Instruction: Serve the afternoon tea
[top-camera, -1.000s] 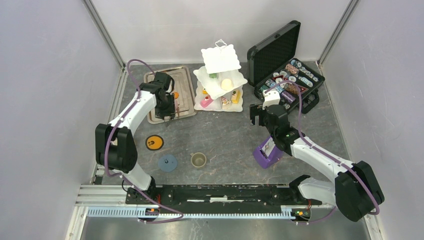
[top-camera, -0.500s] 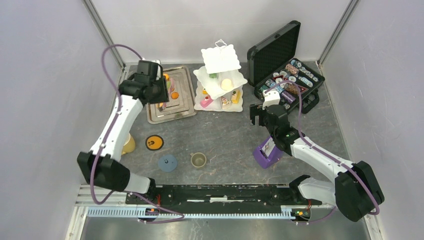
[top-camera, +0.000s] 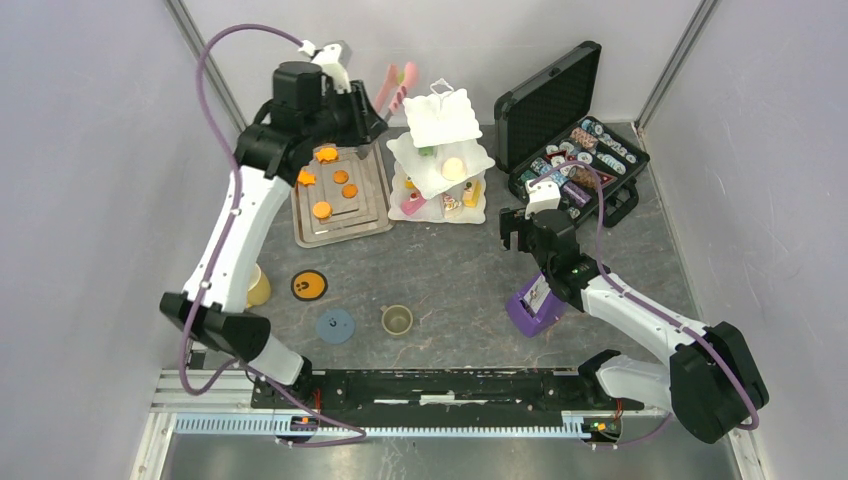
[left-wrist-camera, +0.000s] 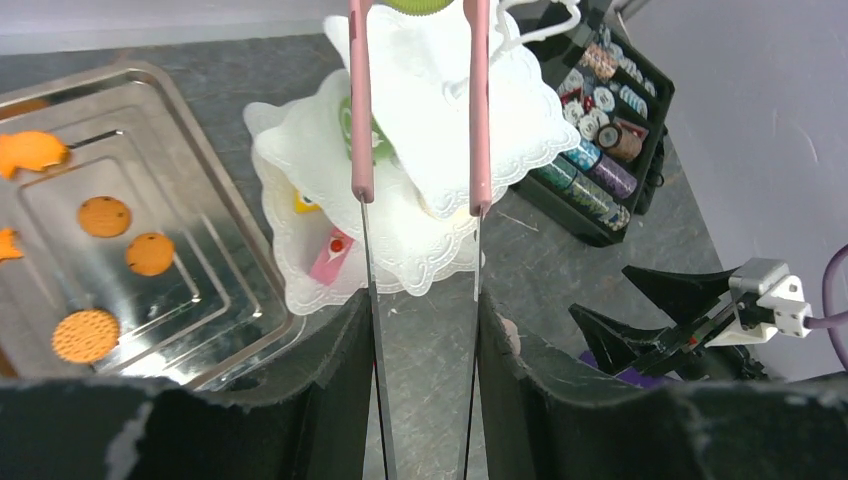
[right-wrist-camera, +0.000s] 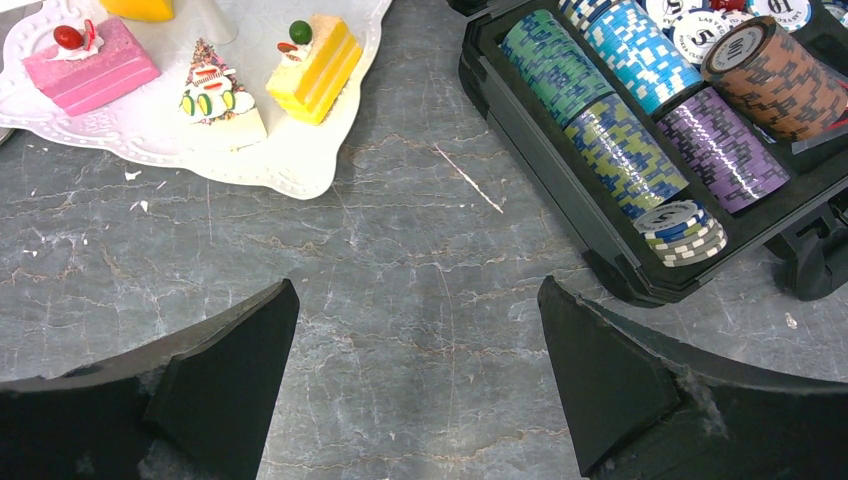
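The left jaws clamp narrowly on the tongs (left-wrist-camera: 361, 110), judged so that the arm keeps clear of the tiers. The pink tips reach ahead over the stand (left-wrist-camera: 540, 140) and apparently pinch a green pastry (left-wrist-camera: 430, 5), cut by the frame. The right jaws stand wide and empty over bare surface (right-wrist-camera: 400, 300): stand rim ahead-left, chip case (right-wrist-camera: 600, 240) ahead-right, open room between

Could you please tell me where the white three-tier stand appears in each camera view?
Top external: white three-tier stand at upper centre, just left of the poker chip case.
Left wrist: upper centre, behind the tongs; the case is to its right.
Right wrist: only the bottom tier's corner, top left; the case is top right.
Shared landmark: the case.
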